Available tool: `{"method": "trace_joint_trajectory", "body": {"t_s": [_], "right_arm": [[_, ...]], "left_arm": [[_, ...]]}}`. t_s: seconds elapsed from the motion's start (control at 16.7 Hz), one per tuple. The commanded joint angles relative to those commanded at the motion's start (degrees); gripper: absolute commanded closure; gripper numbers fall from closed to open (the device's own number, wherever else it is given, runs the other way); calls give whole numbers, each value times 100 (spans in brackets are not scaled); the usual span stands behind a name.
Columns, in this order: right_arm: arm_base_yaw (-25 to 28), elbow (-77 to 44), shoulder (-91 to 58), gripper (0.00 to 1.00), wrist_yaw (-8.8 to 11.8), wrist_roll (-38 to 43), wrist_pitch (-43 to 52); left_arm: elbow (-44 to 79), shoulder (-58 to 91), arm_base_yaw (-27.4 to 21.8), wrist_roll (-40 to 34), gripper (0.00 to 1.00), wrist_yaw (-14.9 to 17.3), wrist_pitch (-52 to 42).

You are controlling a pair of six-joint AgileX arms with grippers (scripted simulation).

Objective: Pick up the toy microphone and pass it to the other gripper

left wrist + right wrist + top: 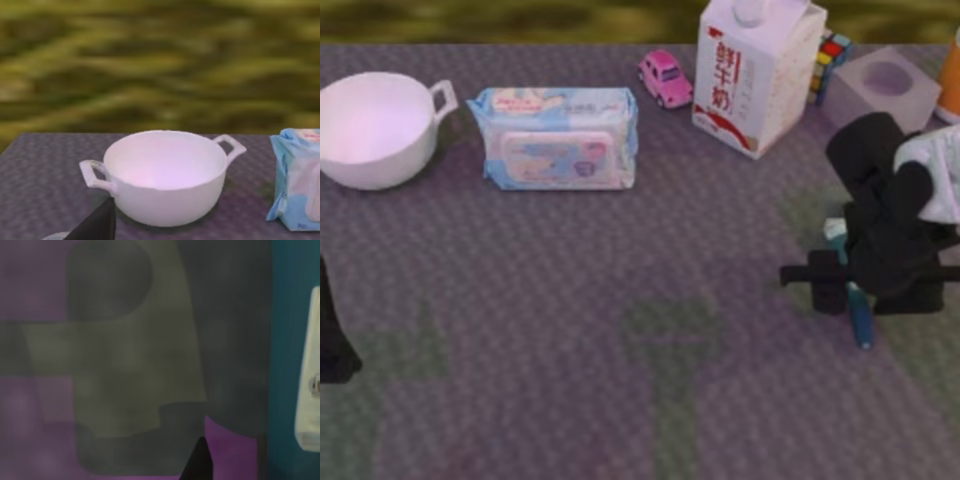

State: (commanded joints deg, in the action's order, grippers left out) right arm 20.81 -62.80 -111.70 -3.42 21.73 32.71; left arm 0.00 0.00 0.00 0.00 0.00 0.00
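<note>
Mostly hidden, the toy microphone [861, 318] lies on the table [620, 350] at its right side, under the right gripper [857, 283]; only its teal handle end and a pale bit of head show. Whether that claw's fingers have closed on it I cannot tell, since the black wrist covers them. Up close, the right wrist view shows the teal handle with its white strip [309, 370] cut off at the edge. At the far left edge the left gripper [335, 345] is parked, barely visible, its opening impossible to judge, facing the white bowl [165, 175].

Soft, even, dim light; the black right arm [895, 230] casts a faint shadow toward nine o'clock; all views look blurred.
</note>
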Motion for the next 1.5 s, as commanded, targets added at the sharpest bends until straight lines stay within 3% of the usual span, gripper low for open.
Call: {"method": "trace_joint_trajectory", "body": {"t_s": [0.18,0.36,0.6,1.14,1.32,1.5], "right_arm": [[9,32,38,100,69,-56,-192],[21,171,183,100,320,-242,-905],[13,564,504,100,850,-621,-2460],[-39,1815,1629,100,2268,-1669,-6893],[-62,2076,2025,100,2593,-1941,-7792],[-73,2182,2228,100,2740,-2071,-8153]], "left_arm": [[0,0,0,0,0,0,0],[0,0,0,0,0,0,0],[0,0,0,0,0,0,0],[0,0,0,0,0,0,0],[0,0,0,0,0,0,0],[0,0,0,0,0,0,0]]}}
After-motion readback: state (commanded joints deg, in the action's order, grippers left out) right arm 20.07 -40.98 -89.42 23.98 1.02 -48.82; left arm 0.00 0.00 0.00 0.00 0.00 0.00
